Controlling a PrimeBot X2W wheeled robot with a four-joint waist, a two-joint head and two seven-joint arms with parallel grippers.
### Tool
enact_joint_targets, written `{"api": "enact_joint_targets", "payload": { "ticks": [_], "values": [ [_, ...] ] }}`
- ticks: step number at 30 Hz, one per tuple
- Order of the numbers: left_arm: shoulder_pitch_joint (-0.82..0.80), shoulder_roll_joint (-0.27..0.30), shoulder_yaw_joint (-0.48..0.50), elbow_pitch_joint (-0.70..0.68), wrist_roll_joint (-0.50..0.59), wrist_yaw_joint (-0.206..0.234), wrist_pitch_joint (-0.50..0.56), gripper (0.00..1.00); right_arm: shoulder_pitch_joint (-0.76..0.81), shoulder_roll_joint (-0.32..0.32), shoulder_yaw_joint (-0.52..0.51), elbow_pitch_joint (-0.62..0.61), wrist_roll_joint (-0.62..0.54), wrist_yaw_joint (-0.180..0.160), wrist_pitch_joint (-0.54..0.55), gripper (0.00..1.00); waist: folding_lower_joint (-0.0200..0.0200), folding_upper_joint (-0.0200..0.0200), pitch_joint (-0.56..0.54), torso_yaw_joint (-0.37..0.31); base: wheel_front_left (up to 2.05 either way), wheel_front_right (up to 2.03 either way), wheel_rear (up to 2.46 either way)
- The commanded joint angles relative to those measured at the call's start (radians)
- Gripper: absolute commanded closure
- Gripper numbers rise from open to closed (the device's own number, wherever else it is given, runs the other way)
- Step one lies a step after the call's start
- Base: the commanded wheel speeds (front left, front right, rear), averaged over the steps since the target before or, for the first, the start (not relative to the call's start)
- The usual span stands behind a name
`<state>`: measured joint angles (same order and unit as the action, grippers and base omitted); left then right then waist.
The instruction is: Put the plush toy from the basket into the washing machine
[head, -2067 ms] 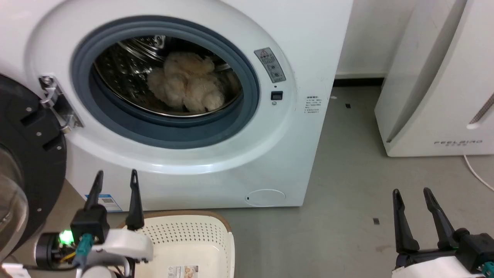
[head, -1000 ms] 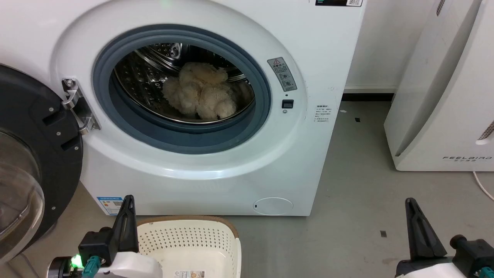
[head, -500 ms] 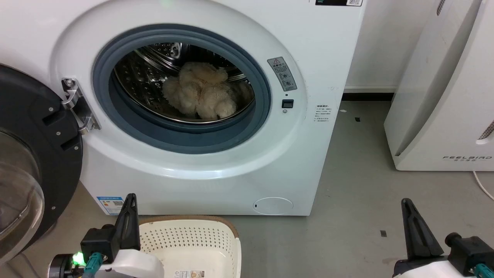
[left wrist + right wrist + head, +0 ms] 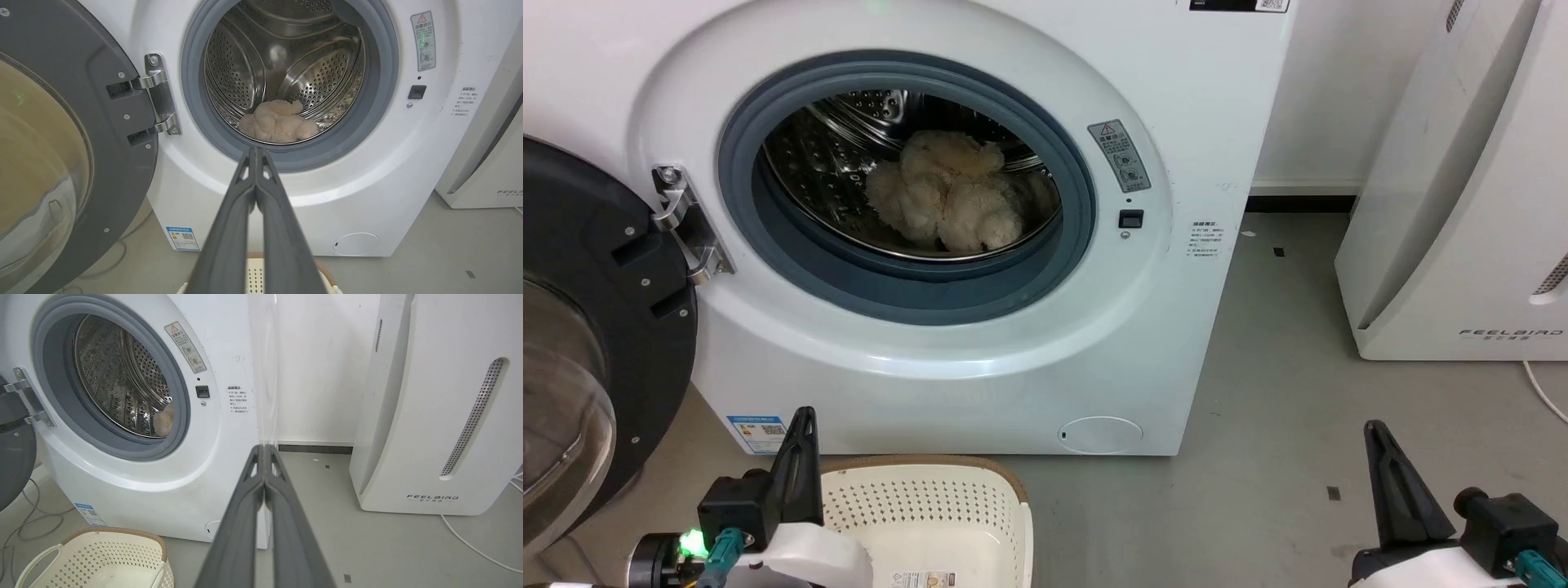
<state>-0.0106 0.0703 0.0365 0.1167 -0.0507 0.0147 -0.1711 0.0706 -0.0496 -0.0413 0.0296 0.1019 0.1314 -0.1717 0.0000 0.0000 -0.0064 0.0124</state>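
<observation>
Whereas two seconds ago both sets of jaws stood apart, the left gripper [image 4: 805,415] and right gripper [image 4: 1373,426] now have them pressed together, holding nothing. The plush toy [image 4: 943,200] lies as before inside the washing machine [image 4: 980,359]. The basket [image 4: 923,494] sits near, just right of the left gripper.

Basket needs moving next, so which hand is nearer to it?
Left. The left hand is over the basket's left rim; the right hand is well off to its right, above the floor.
</observation>
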Motion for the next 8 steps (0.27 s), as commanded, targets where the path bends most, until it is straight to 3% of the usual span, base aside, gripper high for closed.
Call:
{"api": "enact_joint_targets", "payload": {
  "ticks": [1, 8],
  "values": [
    [0.004, -0.004, -0.003, -0.009, 0.008, -0.003, 0.004, 1.0, -0.02, 0.0, 0.003, -0.006, -0.005, 0.0, 0.005, 1.0, 0.0, 0.0, 0.0, 0.0, 0.0, 0.0, 0.0],
    [0.004, -0.006, -0.006, -0.018, 0.012, -0.004, 0.019, 1.0, -0.024, 0.0, 0.006, -0.008, -0.013, 0.0, 0.019, 1.0, 0.0, 0.0, 0.001, -0.001, 0.0, 0.0, 0.0]
  ]
}}
